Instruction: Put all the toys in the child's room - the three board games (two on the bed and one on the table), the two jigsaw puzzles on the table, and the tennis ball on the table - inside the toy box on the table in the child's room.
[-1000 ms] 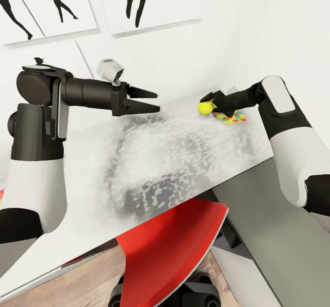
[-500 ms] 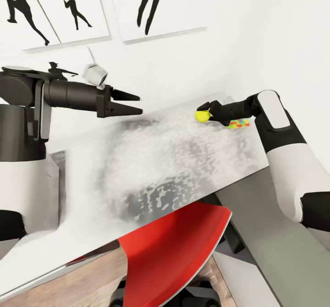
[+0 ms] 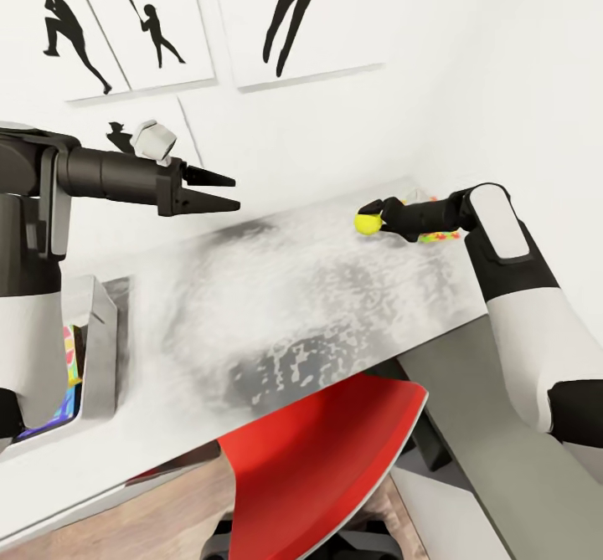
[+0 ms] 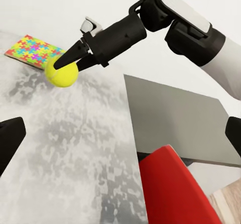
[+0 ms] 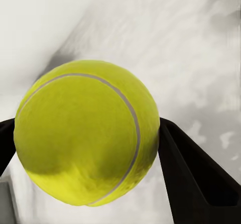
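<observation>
From the head, the right gripper [image 3: 371,215] is pinching the tennis ball [image 3: 367,223] above the counter [image 3: 318,292], while the left gripper [image 3: 219,191] is hanging spread and empty; the toy box [image 3: 99,351] is sitting at far left. The left wrist is revealing a jigsaw puzzle [image 4: 33,50] (lying flat behind the ball [image 4: 62,73]). The right wrist is showing the fingers [image 5: 193,176] touching the ball [image 5: 85,131].

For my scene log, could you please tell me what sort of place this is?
Probably a child's bedroom or playroom: sports-silhouette prints hang on the wall, a jigsaw puzzle lies on the desk, and the right gripper holds a tennis ball.
</observation>
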Tool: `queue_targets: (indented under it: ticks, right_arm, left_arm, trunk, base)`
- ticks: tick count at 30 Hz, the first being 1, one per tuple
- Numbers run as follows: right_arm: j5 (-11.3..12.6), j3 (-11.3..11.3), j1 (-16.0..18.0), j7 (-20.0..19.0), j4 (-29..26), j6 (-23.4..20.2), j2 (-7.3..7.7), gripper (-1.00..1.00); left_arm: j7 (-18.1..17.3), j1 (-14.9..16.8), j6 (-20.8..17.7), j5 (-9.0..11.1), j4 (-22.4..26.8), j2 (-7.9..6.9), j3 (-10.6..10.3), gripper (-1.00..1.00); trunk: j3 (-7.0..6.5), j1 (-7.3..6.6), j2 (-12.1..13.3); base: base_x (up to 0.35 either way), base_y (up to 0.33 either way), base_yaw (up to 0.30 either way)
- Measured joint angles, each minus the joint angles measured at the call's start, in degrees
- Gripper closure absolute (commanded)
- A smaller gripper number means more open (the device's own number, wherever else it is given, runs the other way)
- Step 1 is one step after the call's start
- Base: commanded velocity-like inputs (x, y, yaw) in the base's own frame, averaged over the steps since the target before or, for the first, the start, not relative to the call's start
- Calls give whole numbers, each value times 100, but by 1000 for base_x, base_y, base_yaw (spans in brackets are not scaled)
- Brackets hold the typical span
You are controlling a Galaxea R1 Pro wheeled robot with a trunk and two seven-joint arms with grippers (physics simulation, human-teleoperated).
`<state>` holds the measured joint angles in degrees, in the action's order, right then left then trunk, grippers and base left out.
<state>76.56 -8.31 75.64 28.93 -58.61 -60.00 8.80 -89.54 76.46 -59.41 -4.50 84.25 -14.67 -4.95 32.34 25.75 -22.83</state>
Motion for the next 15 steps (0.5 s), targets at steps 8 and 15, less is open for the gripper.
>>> queue_targets:
  ticks: [8,15]
  right_arm:
    - [1,1,-29,0,-88,0,3,100]
    - [1,-5,-37,0,-95,0,3,100]
  left_arm:
    - [-1,3,0,12,0,-6,52,-100]
    - [-1,4,0,13,-1,-11,68,-100]
  trunk:
    - [-77,0,0]
    - [-143,0,0]
  base:
    - [0,0,-82]
    - [0,0,-102]
